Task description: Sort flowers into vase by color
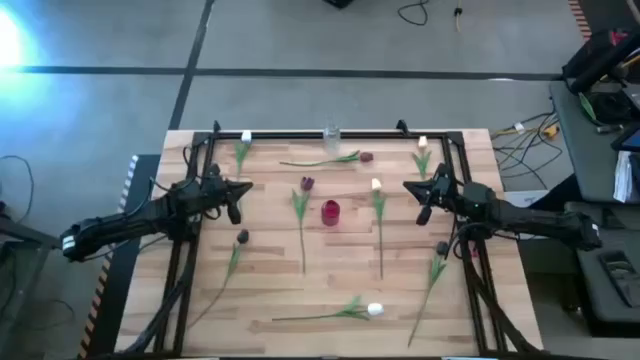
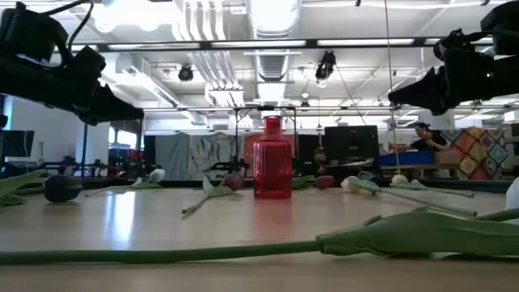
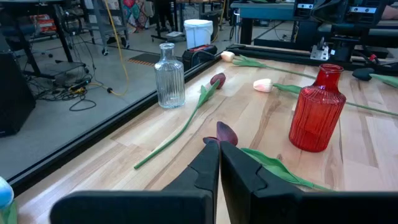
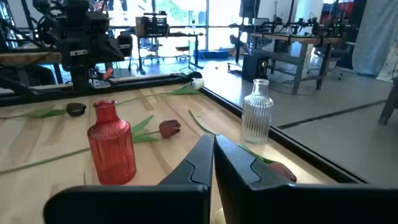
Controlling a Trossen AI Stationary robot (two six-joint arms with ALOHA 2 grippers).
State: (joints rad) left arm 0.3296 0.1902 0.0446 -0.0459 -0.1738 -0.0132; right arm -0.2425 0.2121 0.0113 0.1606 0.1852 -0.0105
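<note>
Two claws hang in the air above the wooden surface (image 1: 330,290), and both are clenched shut with nothing in them. The left claw (image 1: 236,201) is to the left of the red vase (image 1: 330,212). The right claw (image 1: 421,201) is to the right of the red vase. Neither claw touches a flower.

The red vase stands upright near the middle of the surface. It has no flowers in it. A clear glass vase (image 1: 331,133) stands behind the red vase, at the far edge of the surface. It has no flowers in it either.

The flowers lie flat all around the red vase. A dark purple tulip (image 1: 306,184) lies just left of the red vase, with its stem pointing to the near edge. A cream tulip (image 1: 376,185) lies just right of the red vase. A maroon tulip (image 1: 366,157) lies behind the red vase, close to the clear glass vase. A white tulip (image 1: 375,310) lies in front of the red vase, near the front edge. Another dark tulip (image 1: 242,237) lies front-left of the red vase. One white tulip (image 1: 246,137) sits far back to the left of the red vase, and one pale tulip (image 1: 422,143) sits far back to its right. One more dark tulip (image 1: 441,248) lies front-right of the red vase.
</note>
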